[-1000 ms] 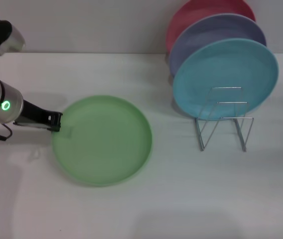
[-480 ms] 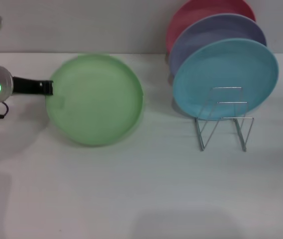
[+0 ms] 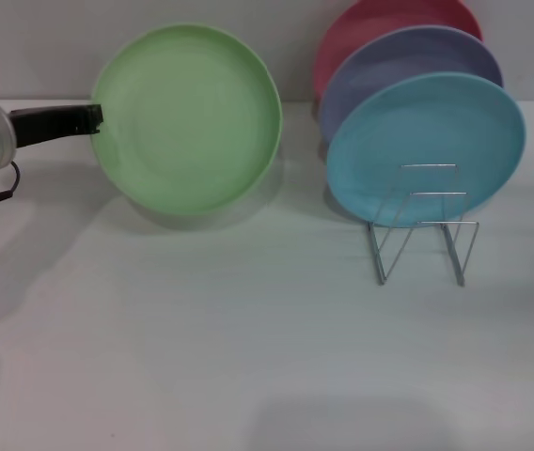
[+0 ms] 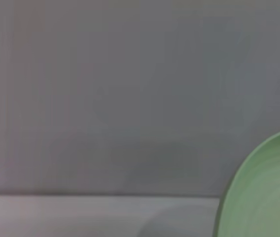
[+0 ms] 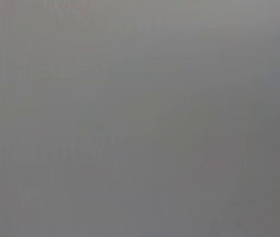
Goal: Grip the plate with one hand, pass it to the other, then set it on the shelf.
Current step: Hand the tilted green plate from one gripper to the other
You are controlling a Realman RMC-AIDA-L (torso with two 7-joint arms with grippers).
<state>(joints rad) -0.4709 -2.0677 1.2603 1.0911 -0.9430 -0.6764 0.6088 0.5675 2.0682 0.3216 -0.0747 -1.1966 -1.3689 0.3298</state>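
**Green plate lifted on left claw, handover not yet made**

Left claw (image 3: pixel 93 116) is clamped on the left rim of the green plate (image 3: pixel 188 116), holding it off the tabletop (image 3: pixel 248 357) at far left. Plate is tipped up so its face points toward the head camera, shadow on the tabletop under it. Edge grip leaves the whole right side of the rim free, which looks like the point: the other claw needs somewhere to take hold. The tipped-up attitude also suits a rack that takes plates on edge.

Right claw isn't in the head view, and its wrist camera shows only blank grey, so I can't tell its state or position. Left wrist view only catches a slice of green rim against the wall.

Wire shelf (image 3: pixel 422 225) sits on the right, well apart from the green plate. Turquoise plate (image 3: pixel 425 146) stands in it, lavender plate (image 3: pixel 408 61) behind that, red plate (image 3: pixel 380 23) farthest back. The back rows are filled; the nearest wire loops, in front of the turquoise plate, look free, so that's probably the target slot.

Risk: the turquoise plate leans back right behind those loops, so the insert will be tight. Nothing else lies between plate and shelf.
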